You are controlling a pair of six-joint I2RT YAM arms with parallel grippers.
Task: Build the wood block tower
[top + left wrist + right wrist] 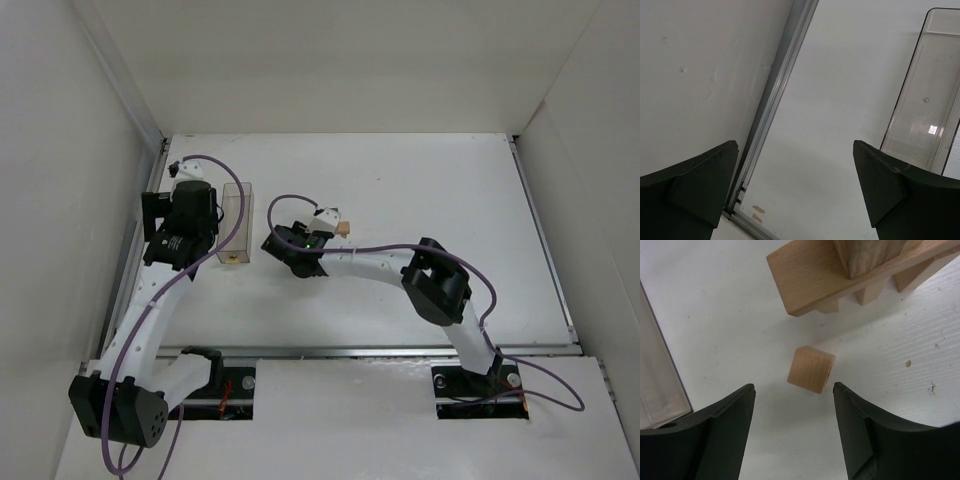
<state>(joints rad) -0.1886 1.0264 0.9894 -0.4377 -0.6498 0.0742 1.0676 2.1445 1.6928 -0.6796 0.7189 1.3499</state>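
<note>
The tower (810,275) stands at the top of the right wrist view: tan wood uprights carrying a flat crosspiece with another block on top. From above, the tower (343,228) is a small tan spot mid-table. A loose wood cube (811,370) lies on the table in front of it. My right gripper (793,387) is open, its fingertips just short of the cube and on either side of it, not touching. The right gripper (328,222) sits just left of the tower. My left gripper (795,143) is wide open over bare table, holding nothing.
A clear plastic box (236,222) stands between the two grippers; in the left wrist view the box (925,100) is at the right. A metal rail (775,100) runs along the table's left edge beside the left gripper (183,192). White walls enclose the table.
</note>
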